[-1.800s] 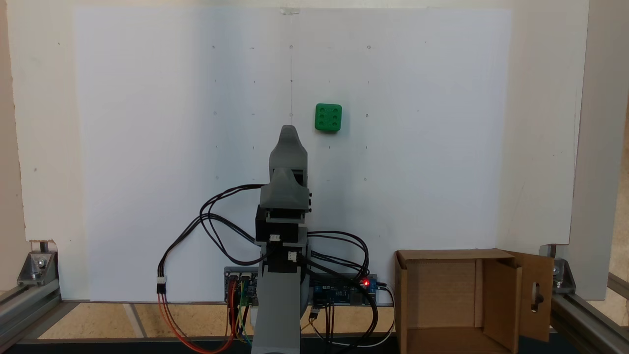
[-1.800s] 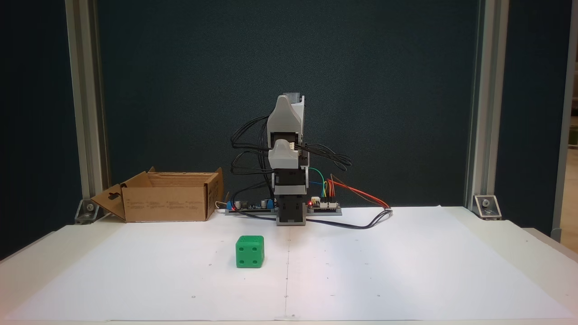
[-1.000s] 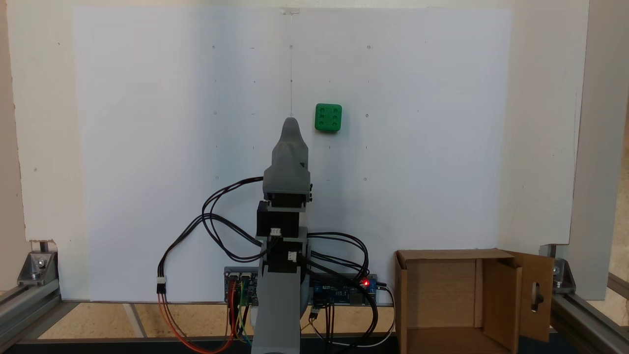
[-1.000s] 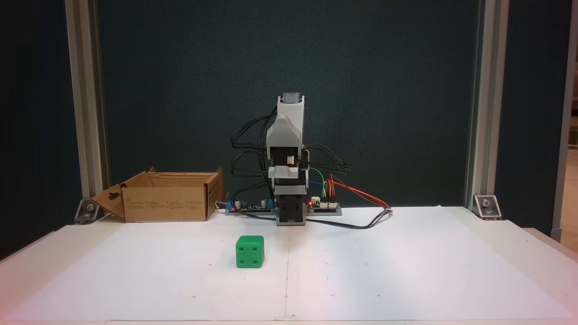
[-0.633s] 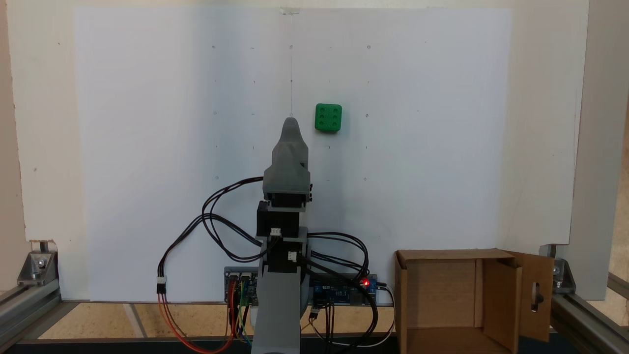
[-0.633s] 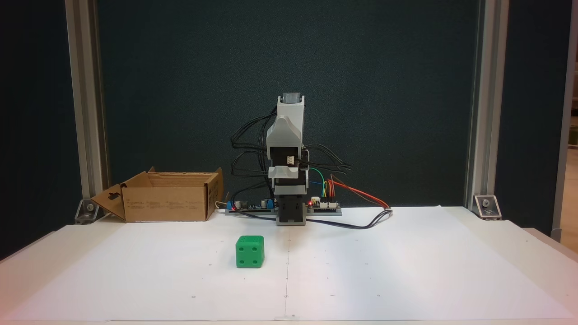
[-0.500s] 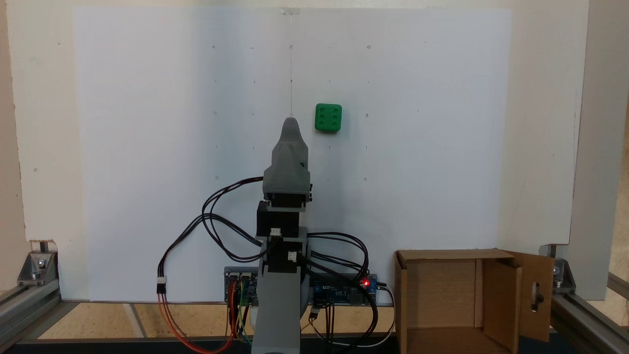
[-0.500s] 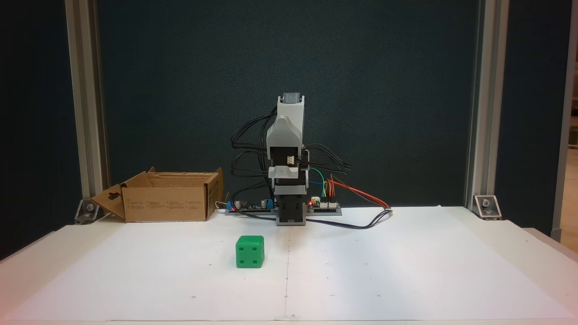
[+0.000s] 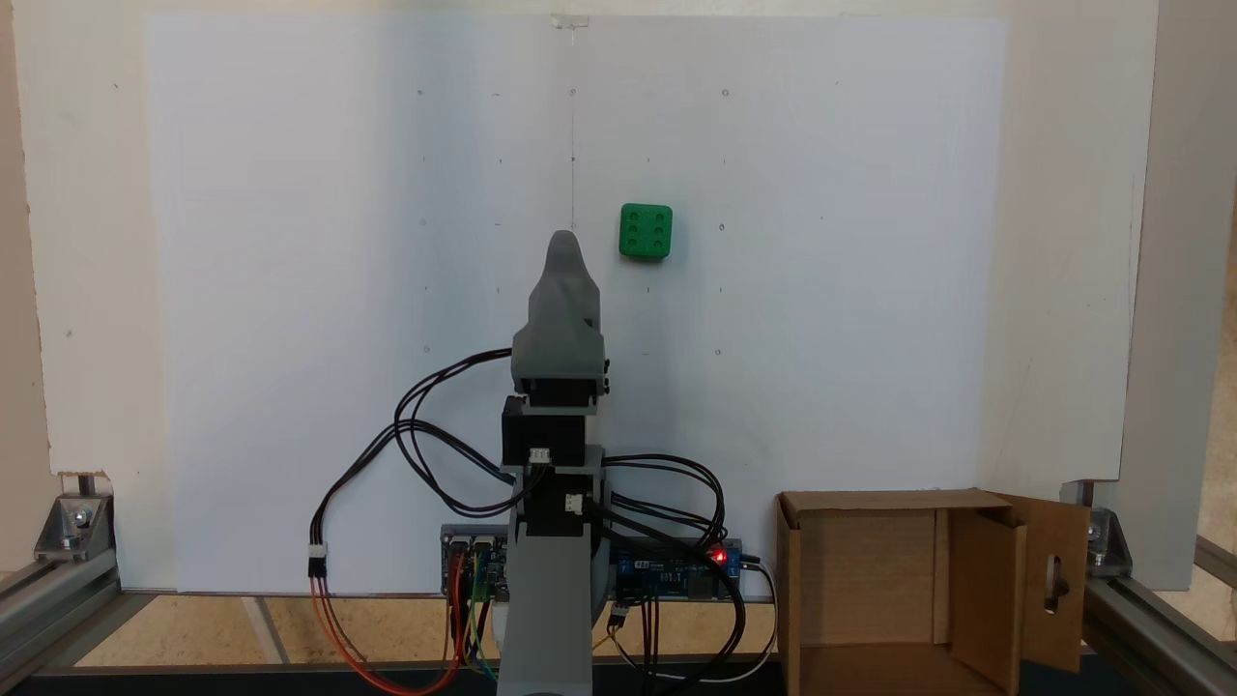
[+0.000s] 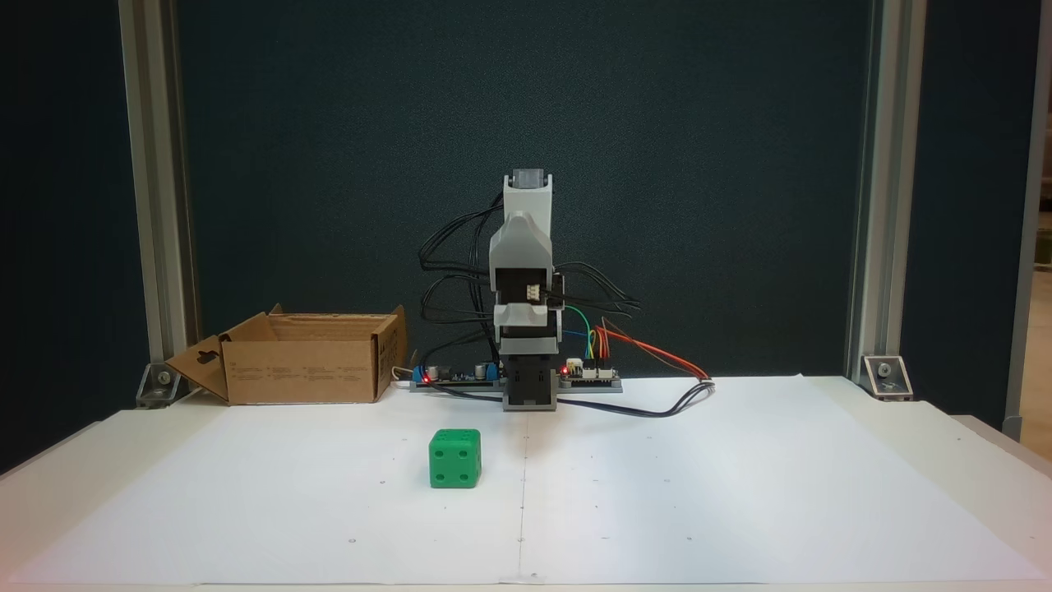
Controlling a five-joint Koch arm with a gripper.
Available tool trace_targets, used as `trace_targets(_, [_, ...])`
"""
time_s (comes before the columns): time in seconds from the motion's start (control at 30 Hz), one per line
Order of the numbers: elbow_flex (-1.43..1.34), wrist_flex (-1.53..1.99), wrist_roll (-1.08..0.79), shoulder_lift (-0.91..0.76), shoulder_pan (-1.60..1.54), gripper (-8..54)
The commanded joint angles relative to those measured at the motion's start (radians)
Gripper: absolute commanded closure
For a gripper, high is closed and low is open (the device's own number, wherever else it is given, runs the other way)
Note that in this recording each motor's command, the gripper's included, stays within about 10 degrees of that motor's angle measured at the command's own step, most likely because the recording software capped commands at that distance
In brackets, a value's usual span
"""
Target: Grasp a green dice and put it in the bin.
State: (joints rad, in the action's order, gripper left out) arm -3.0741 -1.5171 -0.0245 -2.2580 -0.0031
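The green dice (image 9: 646,231) lies on the white paper with its six-pip face up, and in a fixed view the green dice (image 10: 454,458) sits in front of the arm, slightly left of it. My grey gripper (image 9: 563,244) hangs in the air short of the dice and to its left, apart from it. Facing the camera in a fixed view, the gripper (image 10: 519,247) is raised above the arm's base. Its jaws lie one behind the other, so their state is hidden. The bin (image 9: 870,501), a brown cardboard box with open flaps, stands beside the base; in a fixed view the bin (image 10: 304,362) is at back left.
Black and coloured cables (image 9: 425,425) loop around the arm's base, next to a circuit board (image 9: 667,570) with a red light. Aluminium frame posts (image 10: 156,205) stand at the table's corners. White paper (image 9: 821,290) covers the table around the dice.
The gripper lowered and stretched toward the dice, then swung slightly left in the top-down fixed view. The dice and the bin stayed still.
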Motion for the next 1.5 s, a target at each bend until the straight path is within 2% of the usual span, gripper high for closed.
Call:
trace_targets(0.0, [0.037, 0.077, -0.002, -0.112, -0.003, 2.4])
trace_targets(0.7, [1.066, 1.531, 0.031, -0.104, 0.048, 2.2])
trace_targets(0.97, [1.364, 2.083, 0.011, 0.193, 0.238, 1.2])
trace_targets(1.1, [1.514, 2.330, -0.060, 0.316, 0.279, 1.0])
trace_targets(1.47, [1.658, 2.939, -0.272, 0.449, 0.264, 0.4])
